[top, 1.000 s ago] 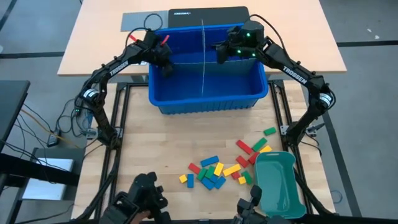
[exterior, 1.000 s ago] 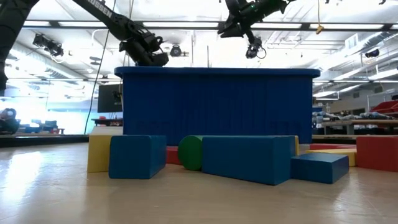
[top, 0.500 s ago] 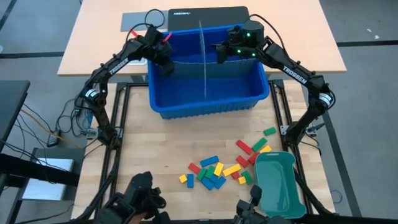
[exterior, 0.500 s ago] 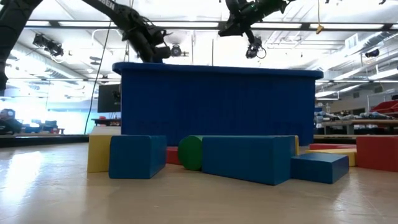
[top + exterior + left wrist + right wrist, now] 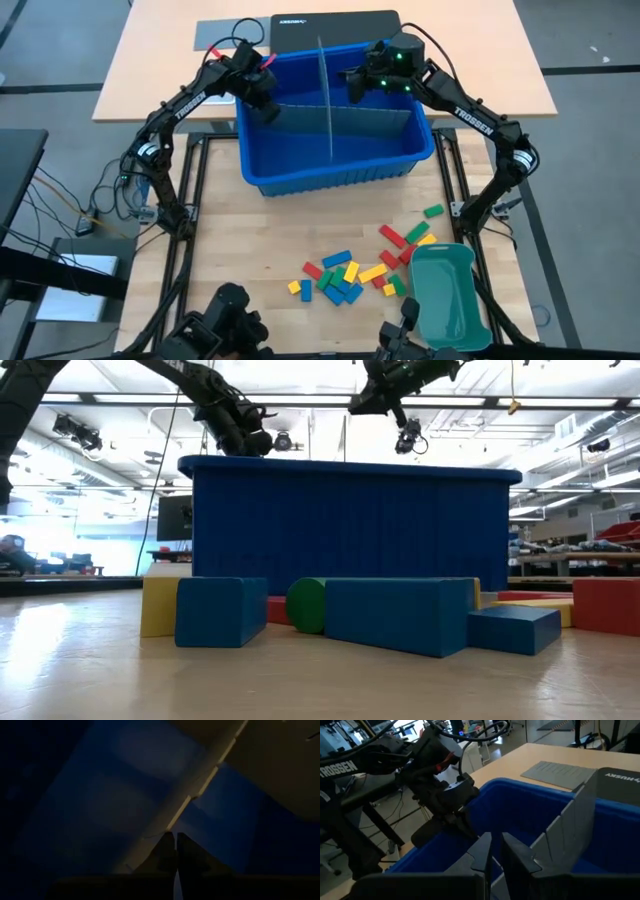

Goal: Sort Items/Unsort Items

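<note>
The items, small red, yellow, green and blue blocks point(image 5: 350, 270), lie loose on the near part of the table. No gripper touches them. A blue bin point(image 5: 330, 172) stands farther back with its left end raised. Inside it a long grey divider point(image 5: 375, 120) and a cross divider point(image 5: 325, 100) stand upright. My left gripper point(image 5: 262, 100) is shut at the long divider's left end. My right gripper point(image 5: 358, 88) is slightly open and empty in the air, just right of the cross divider. My left gripper pinches the long divider's slotted top edge point(image 5: 192, 802) between its two fingertips point(image 5: 167, 847), near the divider's left end, slanting down from above. The divider stands upright inside the bin. My right gripper has its fingers point(image 5: 482, 847) slightly apart in the air, pointing toward the bin's left end.
A teal tray point(image 5: 447, 295) lies at the near right, beside the blocks. A flat grey sheet point(image 5: 225, 33) and a black case point(image 5: 335, 25) lie on the far table behind the bin. Bare wood shows between the bin and the blocks.
My left gripper has risen a little at the bin's left end. The bin's left end has come up with it, so its rim now slopes down to the right in the low view. The dividers stand higher and the long one shows more of its face.
</note>
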`<state>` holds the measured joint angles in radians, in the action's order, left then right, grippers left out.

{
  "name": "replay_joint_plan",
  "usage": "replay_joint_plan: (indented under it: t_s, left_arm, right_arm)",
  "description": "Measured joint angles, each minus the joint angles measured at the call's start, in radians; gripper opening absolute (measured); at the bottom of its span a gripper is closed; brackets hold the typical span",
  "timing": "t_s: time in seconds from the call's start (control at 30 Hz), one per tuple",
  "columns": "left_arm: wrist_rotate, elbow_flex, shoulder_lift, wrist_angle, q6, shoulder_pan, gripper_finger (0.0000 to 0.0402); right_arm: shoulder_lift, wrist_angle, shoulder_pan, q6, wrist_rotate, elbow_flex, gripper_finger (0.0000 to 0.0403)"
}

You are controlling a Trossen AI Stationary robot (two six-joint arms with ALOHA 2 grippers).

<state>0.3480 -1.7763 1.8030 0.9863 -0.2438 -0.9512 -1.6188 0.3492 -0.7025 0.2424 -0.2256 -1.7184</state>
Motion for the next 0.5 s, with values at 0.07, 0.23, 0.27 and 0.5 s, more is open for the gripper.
replay_joint_plan:
  t_s: [0.07,0.23,0.27,0.5]
  left_arm:
    - [0.0,0.0,0.0,0.001,0.014,0.003,0.0011]
    - [-0.001,0.0,0.0,0.005,0.019,0.016,0.0031]
    - [-0.008,0.0,0.0,0.005,0.021,0.019,0.0032]
    - [-0.072,0.0,0.002,0.002,0.101,0.02,0.0009]
  right_arm:
    - [0.0,-0.002,0.0,-0.001,-0.001,0.0,0.0045]
    - [0.0,-0.004,0.0,-0.01,0.0,0.0,0.0052]
    - [0.0,-0.004,0.0,-0.01,0.0,0.0,0.0053]
    - [0.0,0.061,-0.002,-0.045,-0.008,0.0,0.0063]
